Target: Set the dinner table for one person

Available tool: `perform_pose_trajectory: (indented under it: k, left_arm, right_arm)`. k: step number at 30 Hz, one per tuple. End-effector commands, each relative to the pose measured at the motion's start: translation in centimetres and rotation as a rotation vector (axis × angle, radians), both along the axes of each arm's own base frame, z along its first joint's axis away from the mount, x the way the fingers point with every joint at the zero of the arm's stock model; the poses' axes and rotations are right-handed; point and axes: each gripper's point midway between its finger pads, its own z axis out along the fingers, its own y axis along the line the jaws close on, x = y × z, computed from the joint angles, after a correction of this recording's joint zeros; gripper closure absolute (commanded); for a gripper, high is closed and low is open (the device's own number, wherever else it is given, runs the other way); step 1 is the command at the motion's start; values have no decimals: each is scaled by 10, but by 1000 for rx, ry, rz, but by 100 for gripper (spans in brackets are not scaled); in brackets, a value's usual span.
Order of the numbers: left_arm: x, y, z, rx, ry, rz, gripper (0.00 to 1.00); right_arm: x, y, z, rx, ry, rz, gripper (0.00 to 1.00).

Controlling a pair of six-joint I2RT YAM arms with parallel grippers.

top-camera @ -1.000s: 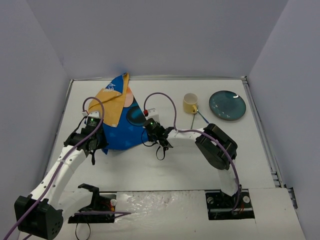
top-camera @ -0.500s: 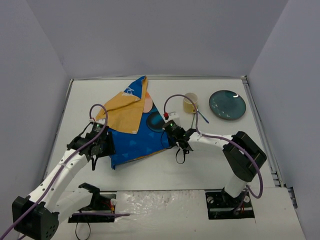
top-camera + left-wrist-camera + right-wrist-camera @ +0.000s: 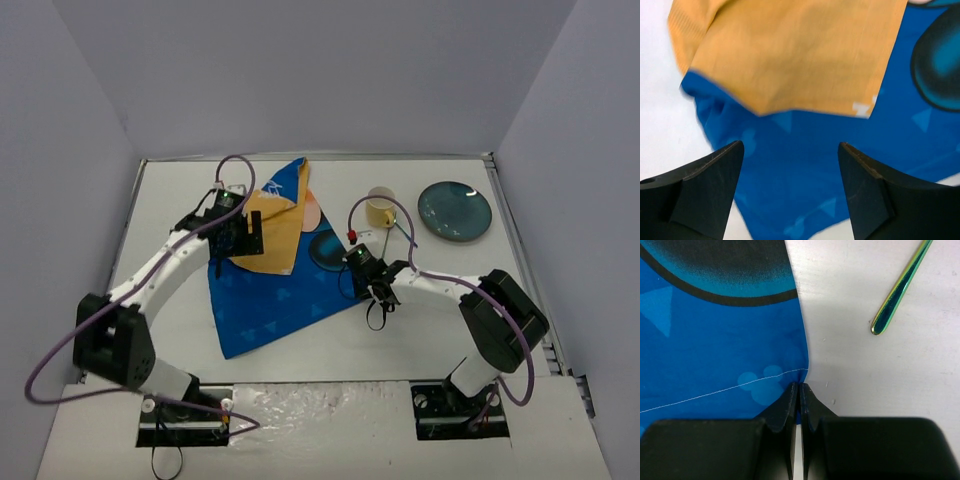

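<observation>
Right wrist: right tool pinches placemat edge.

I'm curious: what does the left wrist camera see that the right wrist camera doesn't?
Only the left wrist view shows the orange folded-over flap and the open left tool. Only the right wrist view shows the shiny green-gold metal utensil handle and the right tool, shut on the edge of the blue cartoon-printed cloth placemat. Both show that placemat and the flat white dinner table.
</observation>
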Motion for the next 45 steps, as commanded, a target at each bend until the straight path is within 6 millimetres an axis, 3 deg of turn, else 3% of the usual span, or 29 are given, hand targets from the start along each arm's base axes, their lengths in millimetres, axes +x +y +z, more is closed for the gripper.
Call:
perform_pose_trajectory:
  k: [1,3,5,7,10,16,20,30,34,38,42,45]
  left_arm:
    - [68,-42,36,1,-169,-129,26]
    - [76,-51,26,55,-156,-175,25]
    - [79,-79,29,57,-177,-241,25]
    - [81,-107,14,58,-160,-310,26]
    - [83,-130,-1,51,-146,-321,29]
    - [88,-150,-41,54,-80,-305,37]
    - [96,-147,-58,111,-61,-271,42]
    - [108,-113,-85,279,-19,-190,58]
    - [113,-92,-91,304,3,-151,80]
    - [120,-75,-88,340,3,-137,95]
    - [135,-34,-66,404,-14,-76,100]
    - [154,30,-43,445,-32,52,100]
  right_arm:
    - [6,4,19,38,-40,-2,100]
    - [7,4,22,48,-43,2,100]
    - [7,6,24,56,-45,6,100]
    - [7,7,26,67,-45,9,100]
    - [6,8,24,71,-37,11,100]
    - [4,13,25,96,-30,20,100]
    - [4,14,25,104,-28,22,100]
    - [0,9,27,109,-39,13,100]
    - [-1,6,28,112,-44,1,100]
    - [-3,4,31,119,-50,-5,100]
    - [-2,3,37,127,-61,-7,100]
    - [-1,4,44,138,-74,-4,100]
